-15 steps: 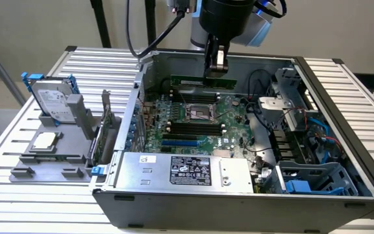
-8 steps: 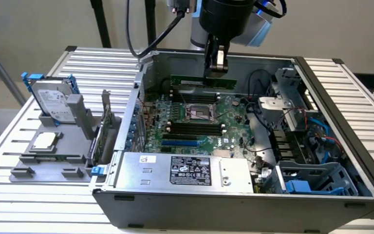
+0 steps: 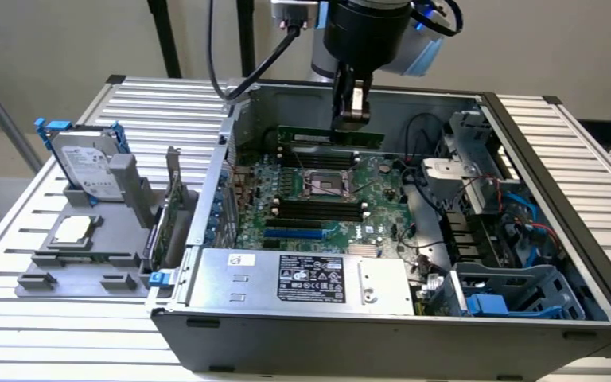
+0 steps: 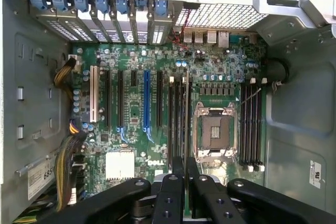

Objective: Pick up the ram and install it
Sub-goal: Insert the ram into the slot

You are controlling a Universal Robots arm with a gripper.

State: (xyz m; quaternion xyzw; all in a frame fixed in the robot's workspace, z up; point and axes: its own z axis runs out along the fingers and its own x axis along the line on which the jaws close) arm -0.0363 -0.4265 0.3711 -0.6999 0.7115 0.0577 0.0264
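Ram gripped by gripper
Fingers clenched on the stick's top edge; it hangs level above the motherboard, near the case wall opposite the power supply

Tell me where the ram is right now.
The ram is clamped in the pincer inside the computer case, over the motherboard, beyond the CPU socket in the exterior view.
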